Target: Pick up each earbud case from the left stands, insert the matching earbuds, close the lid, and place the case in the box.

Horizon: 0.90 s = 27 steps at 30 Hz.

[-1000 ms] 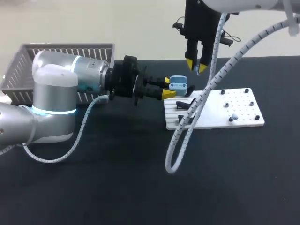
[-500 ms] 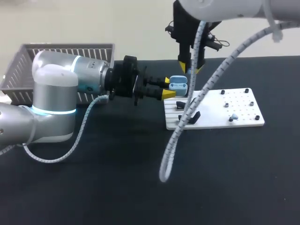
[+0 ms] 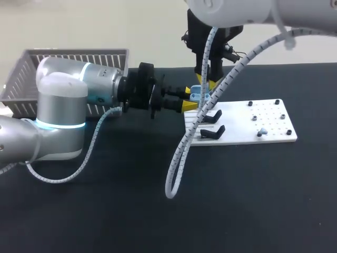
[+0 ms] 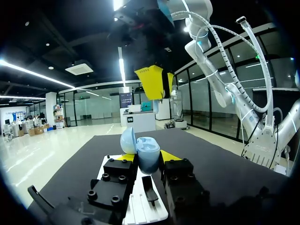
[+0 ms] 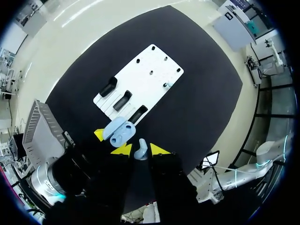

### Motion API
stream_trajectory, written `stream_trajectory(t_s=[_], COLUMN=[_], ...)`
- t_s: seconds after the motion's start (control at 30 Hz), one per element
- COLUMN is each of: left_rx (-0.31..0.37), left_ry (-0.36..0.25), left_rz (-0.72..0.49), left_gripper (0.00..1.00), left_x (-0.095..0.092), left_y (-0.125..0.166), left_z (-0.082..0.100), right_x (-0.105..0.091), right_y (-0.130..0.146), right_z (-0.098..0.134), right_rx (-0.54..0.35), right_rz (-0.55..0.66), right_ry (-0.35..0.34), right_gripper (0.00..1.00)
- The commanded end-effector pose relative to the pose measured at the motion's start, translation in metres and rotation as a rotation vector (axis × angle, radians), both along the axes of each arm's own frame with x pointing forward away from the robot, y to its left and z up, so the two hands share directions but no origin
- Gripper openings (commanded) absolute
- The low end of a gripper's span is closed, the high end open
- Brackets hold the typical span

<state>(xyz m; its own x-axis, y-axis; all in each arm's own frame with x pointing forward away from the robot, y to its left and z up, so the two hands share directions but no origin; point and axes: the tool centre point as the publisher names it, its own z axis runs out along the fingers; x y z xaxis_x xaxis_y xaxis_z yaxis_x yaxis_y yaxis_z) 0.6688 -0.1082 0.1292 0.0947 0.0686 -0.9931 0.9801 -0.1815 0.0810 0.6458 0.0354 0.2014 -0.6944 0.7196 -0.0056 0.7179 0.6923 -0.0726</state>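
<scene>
My left gripper [image 3: 190,99] holds a light blue earbud case [image 3: 195,96] level above the left end of the white stand plate [image 3: 247,134]. In the left wrist view the case [image 4: 149,153] sits between the yellow tips with its lid open, and my left gripper [image 4: 145,161] is shut on it. My right gripper [image 3: 206,83] hangs directly above the case, fingers pointing down. The right wrist view shows my right gripper [image 5: 140,152] shut on a small light blue earbud [image 5: 140,147], just beside the open case [image 5: 119,131].
Three black stands [image 5: 124,99] stand along the plate's left end, two visible as black stands [image 3: 210,116] from overhead. A small pale piece [image 3: 263,130] lies among black pegs on the plate. A grey basket [image 3: 21,79] stands at the back left. My right arm's cable [image 3: 181,153] dangles over the plate.
My right gripper has moved left and lower, from above the plate to right over the held case. The left arm and case have stayed still.
</scene>
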Motion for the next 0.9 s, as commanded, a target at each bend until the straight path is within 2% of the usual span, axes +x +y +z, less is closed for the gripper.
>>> stream_trajectory(t_s=[0.03, 0.27, 0.47, 0.9], left_rx=[-0.003, -0.003, -0.003, -0.003], left_ry=[-0.002, -0.002, -0.002, -0.002], left_rz=[0.001, 0.001, 0.001, 0.001], left_gripper=[0.00, 0.00, 0.00, 0.00], left_x=[0.000, 0.000, 0.000, 0.000], left_y=[0.000, 0.000, 0.000, 0.000], left_z=[-0.001, -0.001, -0.001, -0.001], right_x=[0.001, 0.006, 0.006, 0.012], right_y=[0.003, 0.003, 0.001, 0.004], right_z=[-0.002, -0.011, -0.015, -0.018], right_rx=[0.002, 0.025, 0.059, 0.067], right_rz=[-0.007, -0.028, -0.015, 0.013], right_ry=[0.004, 0.006, -0.020, -0.033], right_gripper=[0.00, 0.00, 0.00, 0.00])
